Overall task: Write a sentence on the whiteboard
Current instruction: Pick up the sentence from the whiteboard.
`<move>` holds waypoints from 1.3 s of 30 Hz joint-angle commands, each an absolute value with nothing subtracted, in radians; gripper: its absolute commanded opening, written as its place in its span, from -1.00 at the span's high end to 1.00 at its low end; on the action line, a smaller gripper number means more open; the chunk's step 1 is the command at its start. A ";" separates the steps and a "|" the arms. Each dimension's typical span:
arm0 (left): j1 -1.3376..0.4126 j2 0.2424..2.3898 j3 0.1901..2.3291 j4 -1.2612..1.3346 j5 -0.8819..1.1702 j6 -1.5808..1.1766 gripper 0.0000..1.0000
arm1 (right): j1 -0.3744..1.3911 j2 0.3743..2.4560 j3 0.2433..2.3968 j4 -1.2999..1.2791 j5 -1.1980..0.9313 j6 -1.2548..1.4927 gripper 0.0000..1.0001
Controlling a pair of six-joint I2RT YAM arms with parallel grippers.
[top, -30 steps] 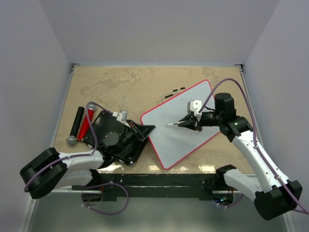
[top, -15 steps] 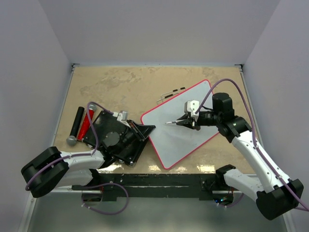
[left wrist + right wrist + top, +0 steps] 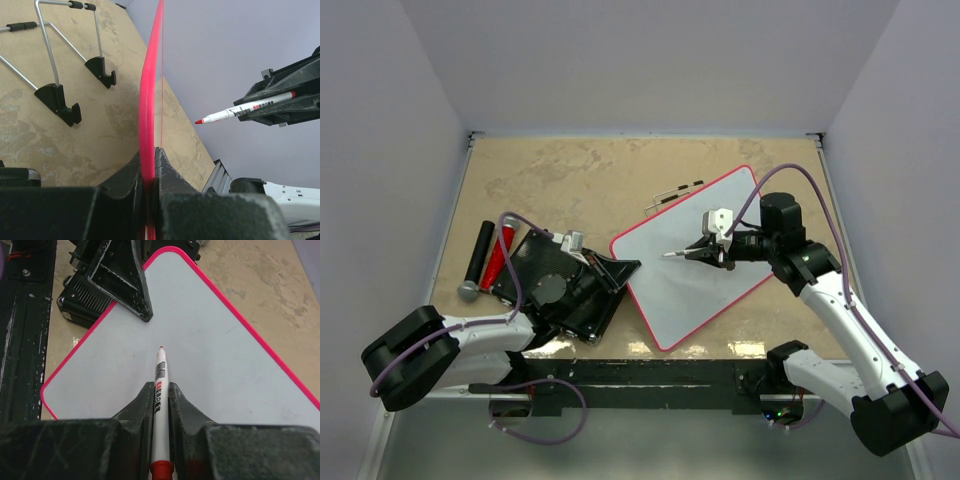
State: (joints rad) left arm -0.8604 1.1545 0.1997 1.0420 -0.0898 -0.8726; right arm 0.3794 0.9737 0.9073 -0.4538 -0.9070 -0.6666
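right gripper [image 3: 160, 390] clamped on red marker [image 3: 159, 371] | tip points toward bench's left edge, just off the blank whiteboard [image 3: 700, 290] | left gripper [image 3: 150, 165] pinches its near-left rim

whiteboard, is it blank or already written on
Blank: the whiteboard shows no marks in the right wrist view, and the marker tip hangs clear of it.

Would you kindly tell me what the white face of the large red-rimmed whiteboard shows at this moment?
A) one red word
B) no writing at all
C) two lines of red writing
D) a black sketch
B: in the right wrist view the red-rimmed whiteboard is bare white, and the left wrist view shows the red-tipped white marker, held in the right gripper, with its tip off the surface.
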 commanded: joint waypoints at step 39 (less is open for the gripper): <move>-0.871 1.127 0.193 1.138 -0.137 -0.845 1.00 | 0.385 0.969 0.900 -0.394 -0.897 -0.638 1.00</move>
State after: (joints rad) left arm -0.8665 1.1534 0.1894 1.0462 -0.1009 -0.8803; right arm 0.3794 0.9726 0.8749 -0.4252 -0.9066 -0.6529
